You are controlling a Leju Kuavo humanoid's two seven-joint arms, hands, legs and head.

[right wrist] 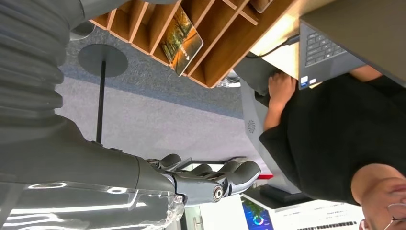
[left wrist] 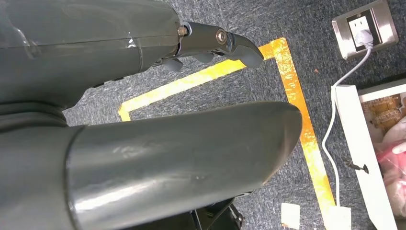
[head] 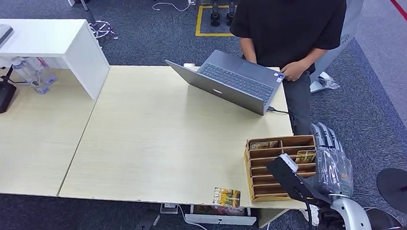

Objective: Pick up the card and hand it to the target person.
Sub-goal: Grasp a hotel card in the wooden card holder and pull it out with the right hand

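— Wooden slotted rack (head: 258,171), item one: where does it stand?
— At the near right corner of the pale table (head: 154,134), its long side along the right edge. One card (head: 305,156) with an orange-and-green picture leans in a middle slot, on the side toward the right edge; another card (head: 263,145) lies in the far slot.
— Loose cards?
— One card with a hotel print (head: 226,197), flat on the table at the near edge, just beside the rack.
— Right hand (head: 331,158)?
— Off the table's right edge, beside the rack, touching nothing; fingers (right wrist: 239,173) slightly bent and apart, nothing held.
— Left hand (left wrist: 210,45)?
— Over grey carpet with yellow tape lines; fingers curled, nothing seen in them, though whether it is closed I cannot tell.
— Other entries?
— Grey laptop (head: 231,81), open, near the far right corner. Person in a black shirt (head: 291,19) at the far edge, one hand beside the laptop.
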